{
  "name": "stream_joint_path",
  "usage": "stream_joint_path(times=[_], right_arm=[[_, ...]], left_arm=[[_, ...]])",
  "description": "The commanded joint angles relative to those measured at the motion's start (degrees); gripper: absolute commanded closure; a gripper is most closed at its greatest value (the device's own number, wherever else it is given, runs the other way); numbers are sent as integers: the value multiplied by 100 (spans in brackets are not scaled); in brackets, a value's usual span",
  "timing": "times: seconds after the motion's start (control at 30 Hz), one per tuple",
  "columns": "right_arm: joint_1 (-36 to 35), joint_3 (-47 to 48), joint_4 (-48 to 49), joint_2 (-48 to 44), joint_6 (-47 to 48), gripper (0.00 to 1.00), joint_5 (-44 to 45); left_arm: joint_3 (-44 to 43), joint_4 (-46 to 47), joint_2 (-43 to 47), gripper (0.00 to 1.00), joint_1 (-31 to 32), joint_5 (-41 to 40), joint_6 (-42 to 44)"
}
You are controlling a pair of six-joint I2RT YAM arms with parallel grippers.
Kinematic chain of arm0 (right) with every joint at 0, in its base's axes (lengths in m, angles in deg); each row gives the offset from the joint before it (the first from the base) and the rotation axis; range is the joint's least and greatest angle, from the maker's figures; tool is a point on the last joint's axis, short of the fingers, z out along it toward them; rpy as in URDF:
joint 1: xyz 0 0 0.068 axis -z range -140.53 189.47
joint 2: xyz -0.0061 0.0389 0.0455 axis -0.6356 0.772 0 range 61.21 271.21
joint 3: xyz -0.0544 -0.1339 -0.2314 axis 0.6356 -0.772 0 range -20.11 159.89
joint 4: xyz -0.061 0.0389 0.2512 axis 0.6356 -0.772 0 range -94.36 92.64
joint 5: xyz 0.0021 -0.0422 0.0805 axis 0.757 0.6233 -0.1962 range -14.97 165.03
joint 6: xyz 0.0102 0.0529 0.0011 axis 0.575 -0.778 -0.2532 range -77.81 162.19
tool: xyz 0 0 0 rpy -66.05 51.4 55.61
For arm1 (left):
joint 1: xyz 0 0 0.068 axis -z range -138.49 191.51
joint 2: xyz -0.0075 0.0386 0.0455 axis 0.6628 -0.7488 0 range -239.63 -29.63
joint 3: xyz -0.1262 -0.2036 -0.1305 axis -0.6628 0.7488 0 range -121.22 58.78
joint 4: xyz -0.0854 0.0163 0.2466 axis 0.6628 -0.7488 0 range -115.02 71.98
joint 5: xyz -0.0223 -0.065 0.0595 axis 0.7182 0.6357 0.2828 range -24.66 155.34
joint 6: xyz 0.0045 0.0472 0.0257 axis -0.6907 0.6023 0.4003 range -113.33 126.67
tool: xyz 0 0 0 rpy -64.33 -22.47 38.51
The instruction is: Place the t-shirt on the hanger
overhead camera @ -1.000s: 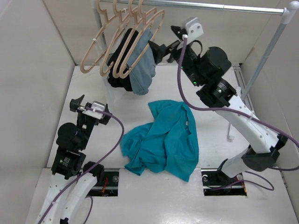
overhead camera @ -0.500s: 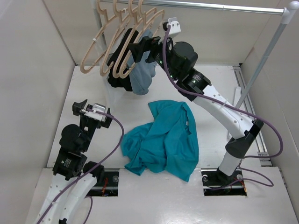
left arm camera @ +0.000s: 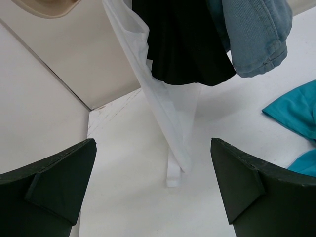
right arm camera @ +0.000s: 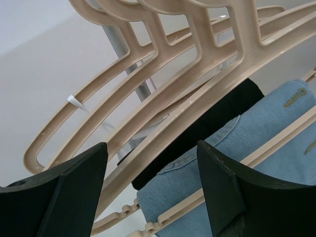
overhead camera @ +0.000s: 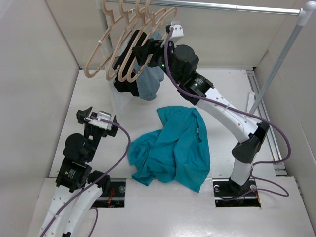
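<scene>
You are at the hanger-fetch step. The right gripper (right arm camera: 150, 148) reaches up to the metal rail (overhead camera: 222, 6) at the upper left of the overhead view. Its jaws are apart and empty, facing the nearest light beige plastic clothes hanger (right arm camera: 232, 74). Next, close on its shoulder and unhook it. The teal cloth t-shirt (overhead camera: 173, 148) lies crumpled mid-frame on the white table (overhead camera: 227, 98). The left gripper (left arm camera: 153, 143) hovers at lower left, spread wide and empty.
</scene>
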Motion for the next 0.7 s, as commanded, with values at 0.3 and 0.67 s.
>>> stream_joint_path(times=[0.3,0.67], right_arm=[[145,-453,1066,-371,-133,64,-311],[312,-690,1250,-556,-309,87,-592]], left_arm=[[108,220,124,0,34,-24,-109],[108,220,124,0,34,-24,-109]])
